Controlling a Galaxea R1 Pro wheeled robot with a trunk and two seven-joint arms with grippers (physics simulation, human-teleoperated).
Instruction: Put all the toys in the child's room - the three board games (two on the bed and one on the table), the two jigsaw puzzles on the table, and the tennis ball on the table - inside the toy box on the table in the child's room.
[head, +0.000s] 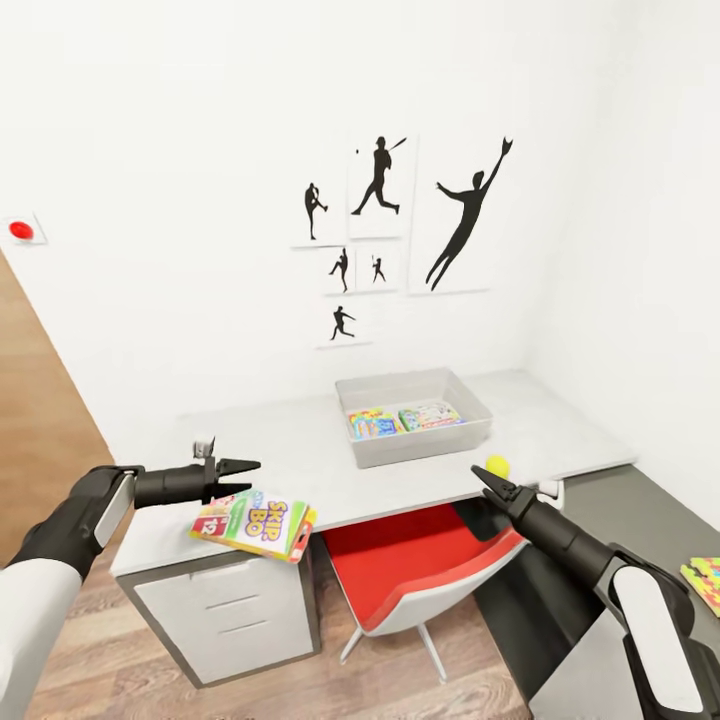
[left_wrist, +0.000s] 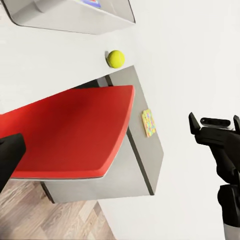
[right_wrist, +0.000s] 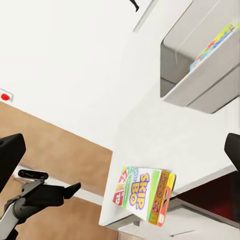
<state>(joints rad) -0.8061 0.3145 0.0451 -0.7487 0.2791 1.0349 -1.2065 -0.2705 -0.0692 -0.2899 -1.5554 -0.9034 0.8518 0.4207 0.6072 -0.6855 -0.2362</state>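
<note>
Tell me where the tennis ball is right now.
In the head view the tennis ball sits on the table near its front edge, right of the toy box, just beyond the right tool.

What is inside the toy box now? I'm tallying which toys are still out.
The toy box holds two colourful flat items side by side; which toys they are is unclear. Its near wall hides the rest of the floor.

White walls, wood floor (head: 90, 650), red chair (head: 420, 570)
</note>
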